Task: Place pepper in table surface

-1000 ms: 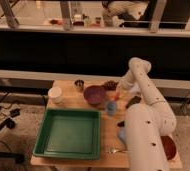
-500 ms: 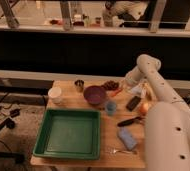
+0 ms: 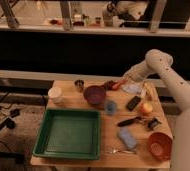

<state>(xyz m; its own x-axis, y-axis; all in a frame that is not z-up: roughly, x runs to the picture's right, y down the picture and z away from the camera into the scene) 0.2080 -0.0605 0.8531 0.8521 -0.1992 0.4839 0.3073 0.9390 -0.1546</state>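
My arm reaches in from the right side and bends down toward the far edge of the table [image 3: 108, 126]. My pincer [image 3: 124, 81] is raised well above the far middle of it, fingers pressed together. The pepper [image 3: 117, 85], small and orange-red, sits right at my fingertips, pointing left toward a dark red cluster [image 3: 108, 84] just beside it. I cannot tell whether I am pinching the pepper or whether it already lies on the wood. Just right of my pincer is a pale crumpled thing [image 3: 133, 89], and a yellowish item [image 3: 148, 92] lies beyond that. In front of the pepper stands a maroon bowl [image 3: 94, 94], with a small metal cup [image 3: 79, 85] to its left and a white cup [image 3: 54, 94] further left near the table's corner. A blue cup [image 3: 111, 107] stands near the bowl on its near right, then a black block [image 3: 133, 103] and an apple [image 3: 146, 108]. The green tray [image 3: 65, 112] fills the near left of the table. On the near right lie a dark utensil [image 3: 130, 121], a blue sponge [image 3: 127, 138], a fork [image 3: 119, 151] and an orange bowl [image 3: 159, 145].
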